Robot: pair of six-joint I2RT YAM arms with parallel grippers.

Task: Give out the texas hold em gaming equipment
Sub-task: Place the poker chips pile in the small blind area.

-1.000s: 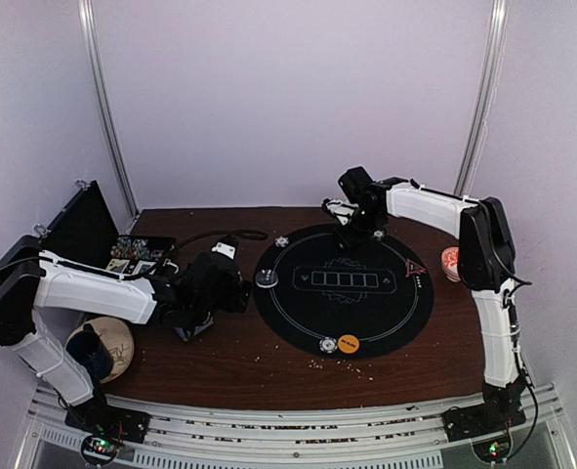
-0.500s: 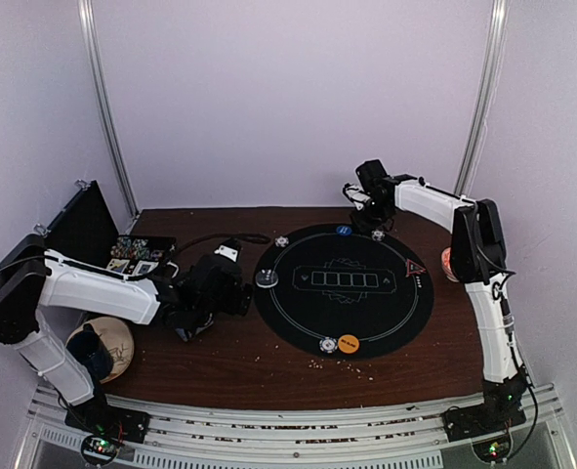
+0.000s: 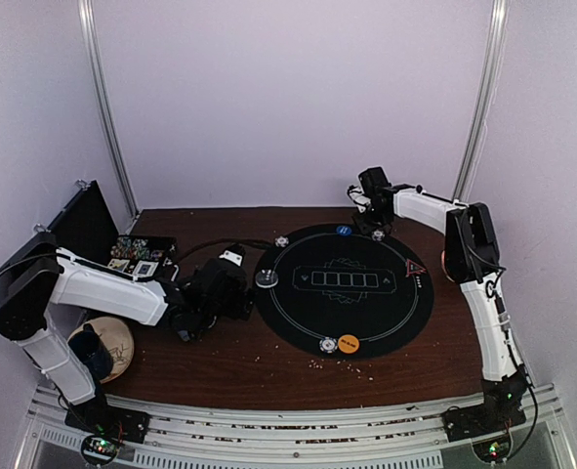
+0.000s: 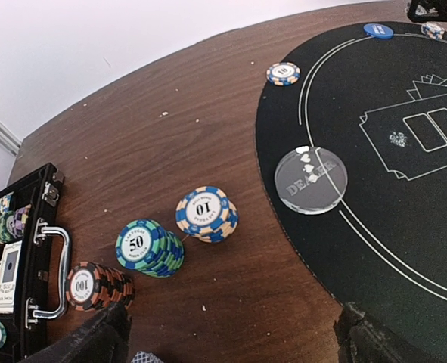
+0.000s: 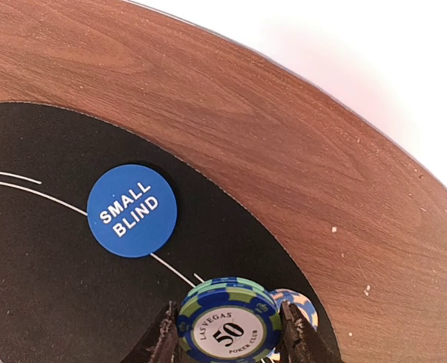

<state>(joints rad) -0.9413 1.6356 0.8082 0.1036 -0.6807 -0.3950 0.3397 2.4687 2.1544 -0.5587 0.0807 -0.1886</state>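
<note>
The right jaws clasp a short stack of 50 chips (image 5: 227,330) by their rims at the far edge of the mat (image 5: 41,302), near the blue disc (image 5: 131,210); the left jaws hang wide open over the table (image 4: 208,113) by three chip stacks (image 4: 149,247). The chips are likely light, stiff and slick-faced, so opposite points of their rims look the surest hold

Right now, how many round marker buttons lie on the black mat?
3: the clear dealer button at the mat's left edge, the blue small-blind button at the far edge, the orange button at the near edge. None appears hidden.
</note>
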